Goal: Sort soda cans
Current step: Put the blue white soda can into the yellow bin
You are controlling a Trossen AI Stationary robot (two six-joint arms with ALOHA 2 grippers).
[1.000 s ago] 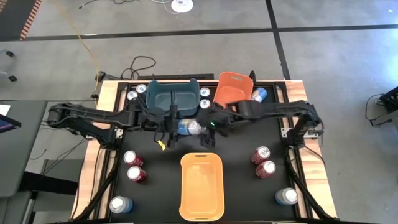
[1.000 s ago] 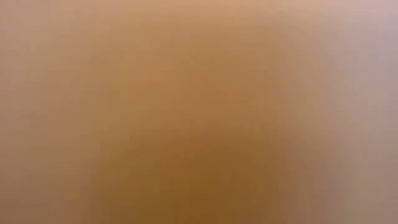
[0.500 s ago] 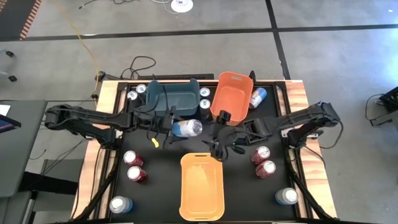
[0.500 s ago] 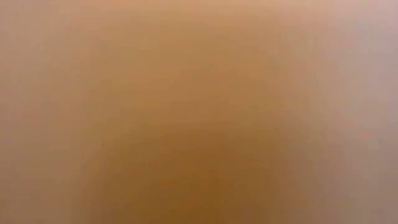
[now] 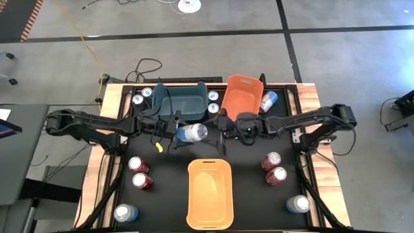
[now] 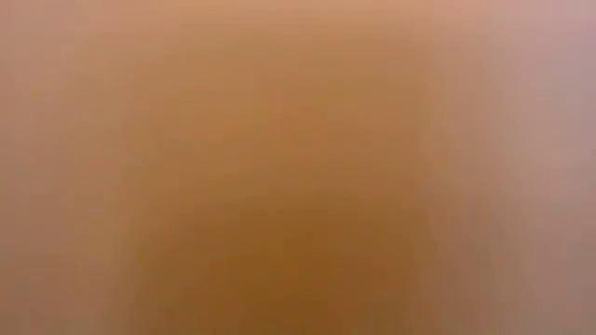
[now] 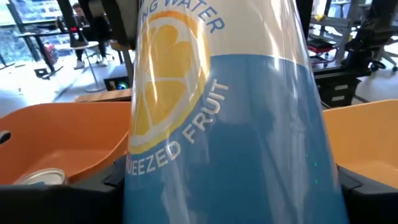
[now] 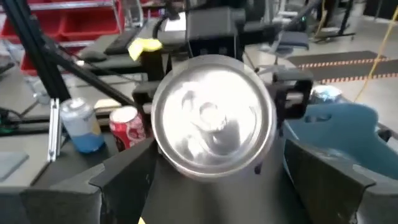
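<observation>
My left gripper (image 5: pixel 183 133) is shut on a silver and pale blue soda can (image 5: pixel 193 133) that lies level above the table's middle, one silver end (image 8: pixel 213 116) toward the table's right. My right gripper (image 5: pixel 218 134) faces that end from the right, level and open. Its fingers (image 8: pixel 127 180) stand just short of the can, touching nothing that shows. Red cans (image 5: pixel 138 166) (image 5: pixel 272 160), pale blue cans (image 5: pixel 125 212) (image 5: pixel 297 204) and dark blue cans (image 5: pixel 138 98) (image 5: pixel 213 107) stand upright on the table. My left gripper pinches the can's round side wall (image 7: pixel 155 186) between its two fingers. The fingers come level from the table's left and lie along the can. The can is lifted clear of the table, level, its free end toward my right gripper.
A teal bin (image 5: pixel 180 102) stands at the far middle, with an orange bin (image 5: pixel 240 98) tilted beside it and one can (image 5: pixel 269 100) lying to its right. A yellow-orange bin (image 5: pixel 209 194) sits at the near middle and fills the low view.
My right gripper has swung from over the can toward the near edge and back, sinking and tipping up from pointing down to level. It now faces the can's end. My left gripper keeps its hold, and the can stays lifted.
</observation>
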